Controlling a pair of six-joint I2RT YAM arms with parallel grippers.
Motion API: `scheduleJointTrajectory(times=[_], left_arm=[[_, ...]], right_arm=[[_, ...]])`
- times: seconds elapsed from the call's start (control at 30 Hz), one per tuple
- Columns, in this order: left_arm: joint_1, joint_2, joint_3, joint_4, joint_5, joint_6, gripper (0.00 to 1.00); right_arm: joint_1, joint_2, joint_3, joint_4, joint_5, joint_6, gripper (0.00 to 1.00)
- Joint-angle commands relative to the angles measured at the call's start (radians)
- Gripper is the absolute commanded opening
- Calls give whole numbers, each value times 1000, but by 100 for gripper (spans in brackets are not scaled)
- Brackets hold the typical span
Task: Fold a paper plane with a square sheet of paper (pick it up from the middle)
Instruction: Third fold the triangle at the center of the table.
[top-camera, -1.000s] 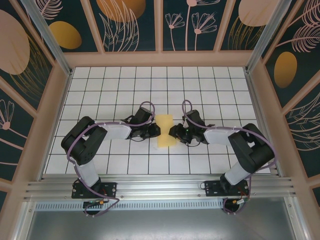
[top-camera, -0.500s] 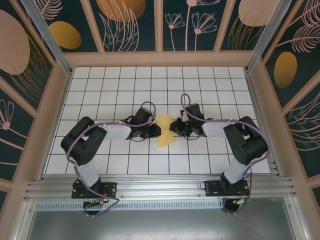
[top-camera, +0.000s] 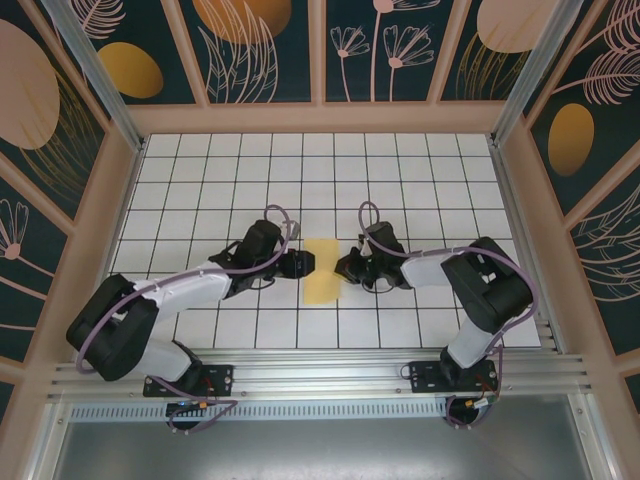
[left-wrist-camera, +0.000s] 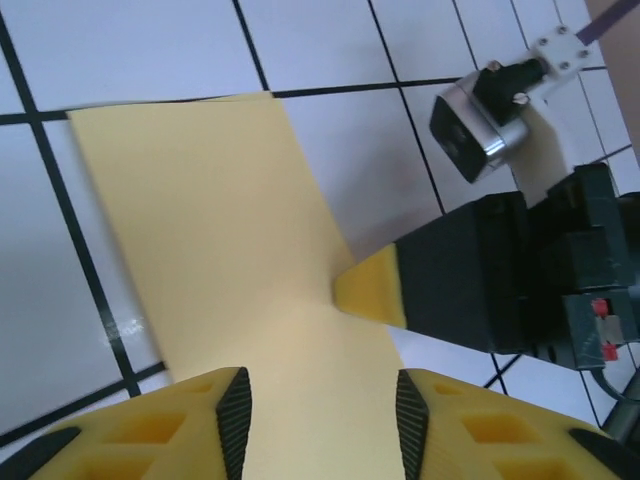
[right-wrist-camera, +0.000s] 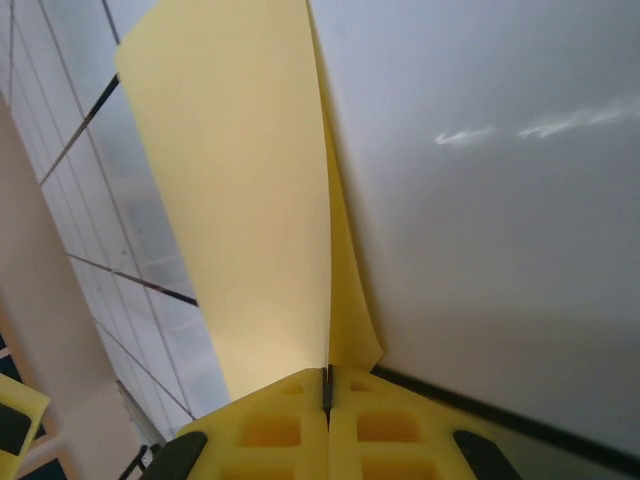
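Left tool (left-wrist-camera: 322, 410): parted, over yellow sheet (top-camera: 322, 270).
Right tool (right-wrist-camera: 327, 385): clamped on sheet edge.
Desk (top-camera: 230, 170): white grid tiles.

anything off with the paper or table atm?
Nothing spilled or torn. The yellow paper, folded to a narrow strip, lies slightly askew to the grid lines. The right gripper is shut on its right edge, and the left gripper stands open at its left side. Nothing else stands out.
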Motion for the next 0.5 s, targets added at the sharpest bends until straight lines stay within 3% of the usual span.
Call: scheduleJointTrajectory(times=[0.0, 0.2, 0.47], left_arm=[[-57, -38, -19, -4, -20, 98, 48], [-182, -39, -50, -61, -144, 202, 54], [-331, -30, -43, -90, -348, 241, 60]], right_arm=[[21, -32, -25, 91, 53, 114, 4], [38, -27, -17, 75, 75, 150, 4], [40, -18, -11, 49, 72, 140, 5]])
